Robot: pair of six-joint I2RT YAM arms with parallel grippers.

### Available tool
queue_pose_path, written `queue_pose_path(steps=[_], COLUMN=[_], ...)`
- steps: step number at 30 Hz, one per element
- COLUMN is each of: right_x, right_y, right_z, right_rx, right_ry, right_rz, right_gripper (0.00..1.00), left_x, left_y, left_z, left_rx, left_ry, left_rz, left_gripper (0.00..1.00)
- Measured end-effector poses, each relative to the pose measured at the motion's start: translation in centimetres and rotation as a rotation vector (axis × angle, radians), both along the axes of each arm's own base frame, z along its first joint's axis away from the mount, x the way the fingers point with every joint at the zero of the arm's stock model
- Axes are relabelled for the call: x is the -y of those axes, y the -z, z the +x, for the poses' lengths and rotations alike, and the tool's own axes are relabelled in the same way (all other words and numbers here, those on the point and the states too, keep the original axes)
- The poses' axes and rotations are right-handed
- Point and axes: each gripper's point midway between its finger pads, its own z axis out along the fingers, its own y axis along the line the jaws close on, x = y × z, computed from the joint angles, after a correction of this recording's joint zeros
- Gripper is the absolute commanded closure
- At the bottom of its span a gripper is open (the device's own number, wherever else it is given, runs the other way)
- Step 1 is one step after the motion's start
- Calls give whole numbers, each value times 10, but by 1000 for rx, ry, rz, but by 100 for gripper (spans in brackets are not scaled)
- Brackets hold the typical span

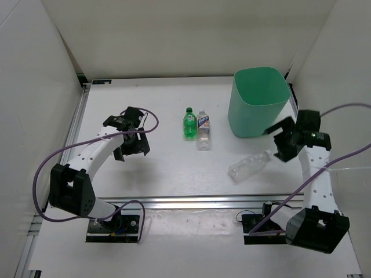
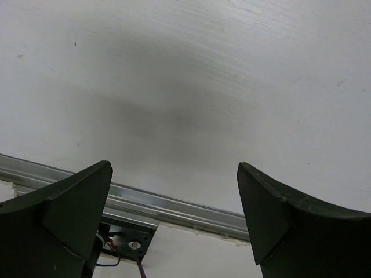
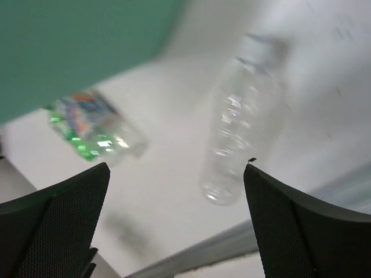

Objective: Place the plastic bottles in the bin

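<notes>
The mint-green bin [image 1: 259, 101] stands at the back right; its wall fills the upper left of the right wrist view [image 3: 75, 40]. A green bottle [image 1: 189, 123] and a clear labelled bottle [image 1: 203, 130] lie side by side mid-table, blurred in the right wrist view [image 3: 93, 127]. A clear unlabelled bottle [image 1: 249, 165] lies in front of the bin and shows in the right wrist view [image 3: 243, 133]. Only three bottles show. My right gripper [image 1: 279, 140] [image 3: 174, 197] is open and empty, just right of that bottle's cap end. My left gripper [image 1: 133, 149] [image 2: 174, 197] is open and empty over bare table.
White walls close in the table on the left, back and right. An aluminium rail [image 1: 191, 201] runs along the near edge and shows in the left wrist view [image 2: 174, 205]. Purple cables loop from both arms.
</notes>
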Motion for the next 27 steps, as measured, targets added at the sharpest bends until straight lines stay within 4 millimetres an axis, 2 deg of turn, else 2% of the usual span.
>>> queue_pose_path(steps=[2,4,6,10,15,18,23,25,27], right_x=[-1,-4,-8,-14,-19,-22,-22,-21,-22], right_y=[46,72,80,88,122,144,170,179,183], right_z=[-25,-41,-46,-36,-25,-25,-19,-17,-17], right_rx=[-131,-208,-234,-219,-311,-365,-413,-434,-446], right_ry=[36,54,54,29,7,-14,-54,-70,-79], right_rz=[62,109,141,187,231,238,235,233,235], right_gripper=[0,0,0,0,0,0,0,3,13], left_x=[0,1,1,1,-1,0,1,0,0], left_y=[3,4,4,5,12,16,17,18,19], left_z=[1,1,2,2,-3,-7,-10,-12,-14], left_rx=[-9,-12,-10,-8,-28,-44,-51,-55,-58], left_ry=[0,0,0,0,1,4,9,9,13], left_rz=[3,3,3,2,8,3,-6,-5,-5], left_gripper=[0,0,0,0,0,0,0,0,0])
